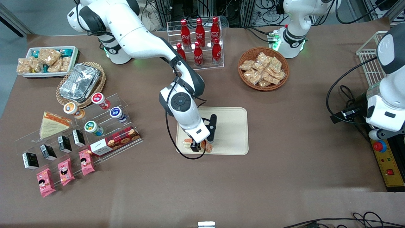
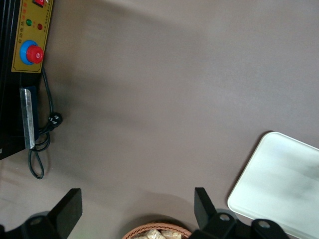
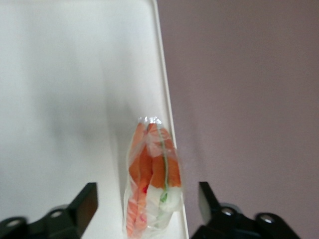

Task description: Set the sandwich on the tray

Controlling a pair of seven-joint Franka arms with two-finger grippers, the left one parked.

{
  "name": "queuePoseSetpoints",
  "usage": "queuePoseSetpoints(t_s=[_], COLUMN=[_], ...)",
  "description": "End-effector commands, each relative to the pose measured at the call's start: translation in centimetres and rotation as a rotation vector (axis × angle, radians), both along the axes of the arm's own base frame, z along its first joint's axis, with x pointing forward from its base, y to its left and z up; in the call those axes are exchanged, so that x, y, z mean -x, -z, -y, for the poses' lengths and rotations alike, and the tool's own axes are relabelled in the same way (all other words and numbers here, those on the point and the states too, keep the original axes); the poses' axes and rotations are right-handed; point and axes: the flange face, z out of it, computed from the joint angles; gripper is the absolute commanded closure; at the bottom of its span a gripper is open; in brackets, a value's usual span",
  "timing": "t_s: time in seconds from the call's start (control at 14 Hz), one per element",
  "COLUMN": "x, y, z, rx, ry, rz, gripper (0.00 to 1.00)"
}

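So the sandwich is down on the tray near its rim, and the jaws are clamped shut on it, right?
Not quite. The sandwich does sit on the tray near its rim, but the right wrist view shows the jaws of the gripper spread wide, clear of the wrapper on both sides. The gripper is open just above the sandwich, not clamped on it.

The tray [image 1: 231, 126] lies mid-table, nearer the front camera than the bottle rack [image 1: 199, 41]. The sandwich [image 1: 202, 145] rests in the tray along the rim nearest the camera, at the corner toward the working arm's end. The gripper [image 1: 198, 146] hangs just above it, fingers [image 3: 84, 206] spread on either side and apart from the wrap. A second wedge [image 1: 52, 123] sits on the stepped shelf [image 1: 104, 133] toward the working arm's end, with the foil container [image 1: 79, 81] farther from the camera. The snack basket [image 1: 263, 68] lies toward the parked arm's end.
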Motion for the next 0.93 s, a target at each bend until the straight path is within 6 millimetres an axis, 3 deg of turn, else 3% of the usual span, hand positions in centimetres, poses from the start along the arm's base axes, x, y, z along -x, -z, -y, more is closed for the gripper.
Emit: queuePoseSetpoints(t_s=[0.0,0.07,0.14,0.36,0.64,0.86], x=[-2.3,-2.4,-3.0,-5.6,-7.4,-6.9], y=[-4.6,-5.1,-6.7,-11.4,-18.5,-22.7], z=[3.7,4.5,6.5,14.3,27.1,37.0], rx=[-0.07,-0.062,-0.056,-0.049,-0.063,-0.067], ry=[0.098,0.11,0.145,0.306,0.53,0.652], rz=[-0.021,-0.038,-0.05,-0.119,-0.196,-0.256], gripper=[0.0,0.0,0.0,0.0,0.0,0.0])
